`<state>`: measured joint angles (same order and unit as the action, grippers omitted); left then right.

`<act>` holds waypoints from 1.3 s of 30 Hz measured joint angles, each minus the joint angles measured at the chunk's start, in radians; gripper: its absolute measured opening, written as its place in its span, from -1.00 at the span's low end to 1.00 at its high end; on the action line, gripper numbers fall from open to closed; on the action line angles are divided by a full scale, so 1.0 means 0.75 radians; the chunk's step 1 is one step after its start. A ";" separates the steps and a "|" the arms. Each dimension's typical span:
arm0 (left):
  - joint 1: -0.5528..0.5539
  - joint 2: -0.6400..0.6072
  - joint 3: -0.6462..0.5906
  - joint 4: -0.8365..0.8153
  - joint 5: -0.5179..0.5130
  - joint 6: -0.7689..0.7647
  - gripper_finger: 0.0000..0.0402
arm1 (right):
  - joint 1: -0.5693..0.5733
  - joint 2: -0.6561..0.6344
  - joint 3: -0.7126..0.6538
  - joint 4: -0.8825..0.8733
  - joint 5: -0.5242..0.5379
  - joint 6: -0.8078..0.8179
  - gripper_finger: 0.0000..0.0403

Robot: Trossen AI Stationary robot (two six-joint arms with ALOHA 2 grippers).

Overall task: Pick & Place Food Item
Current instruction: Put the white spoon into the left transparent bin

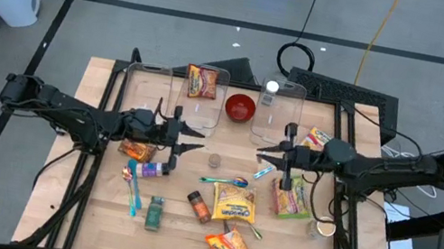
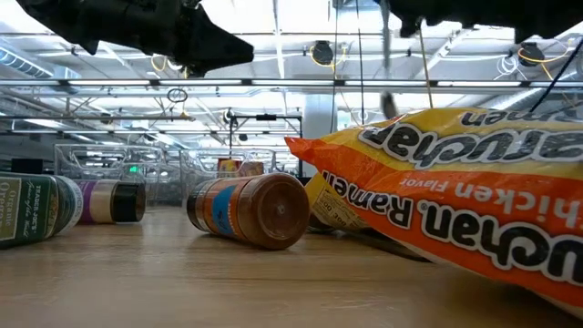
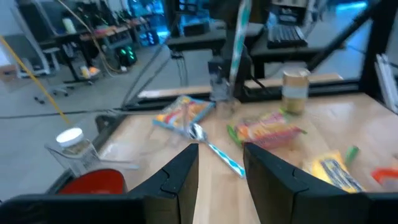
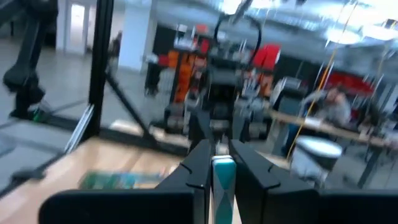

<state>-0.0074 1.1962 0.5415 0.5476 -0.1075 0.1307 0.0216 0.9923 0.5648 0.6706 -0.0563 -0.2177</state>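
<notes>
The right claw (image 4: pixel 222 180) is clamped on a thin teal-and-white spoon handle (image 4: pixel 223 186), judged light, rigid, best held mid-length; the left claw (image 3: pixel 221 168) stands apart, empty.

In the low view the orange ramen packet (image 2: pixel 474 196) runs off the right edge and hides everything on the table behind it, and both arms above it are cut off by the top edge. Left of the packet, a green-labelled jar (image 2: pixel 32 210) is cut by the left edge. Both wrist views are motion-blurred: the teal-and-white spoon handle between the right gripper (image 4: pixel 222 163) fingers is blurred, and package labels are unreadable.
</notes>
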 joint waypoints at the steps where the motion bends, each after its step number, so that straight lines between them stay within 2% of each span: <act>1: 0.006 0.010 0.000 0.016 0.000 -0.002 -0.32 | 0.000 0.029 0.000 0.052 -0.001 -0.009 -0.86; 8: 0.051 0.183 0.019 0.261 0.014 -0.027 -0.32 | -0.023 0.248 0.000 0.377 -0.001 -0.031 -0.86; 14: 0.085 0.358 0.158 0.281 0.118 -0.074 -0.32 | -0.047 0.357 0.000 0.555 -0.017 0.040 -0.86; 19: 0.086 0.501 0.311 0.266 0.251 -0.041 -0.27 | -0.055 0.374 0.000 0.567 -0.107 0.108 -0.86; 28: 0.084 0.631 0.515 0.106 0.261 -0.028 0.04 | -0.053 0.373 0.000 0.561 -0.107 0.136 -0.86; 33: 0.078 0.649 0.558 0.090 0.293 -0.030 0.14 | -0.053 0.373 0.000 0.555 -0.106 0.138 -0.86; 39: 0.078 0.649 0.584 0.102 0.387 -0.046 0.14 | -0.053 0.373 0.000 0.556 -0.105 0.166 -0.86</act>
<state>0.0509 1.6829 0.9794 0.6239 0.1829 0.0959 -0.0181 1.2724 0.5648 1.0878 -0.1352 -0.0935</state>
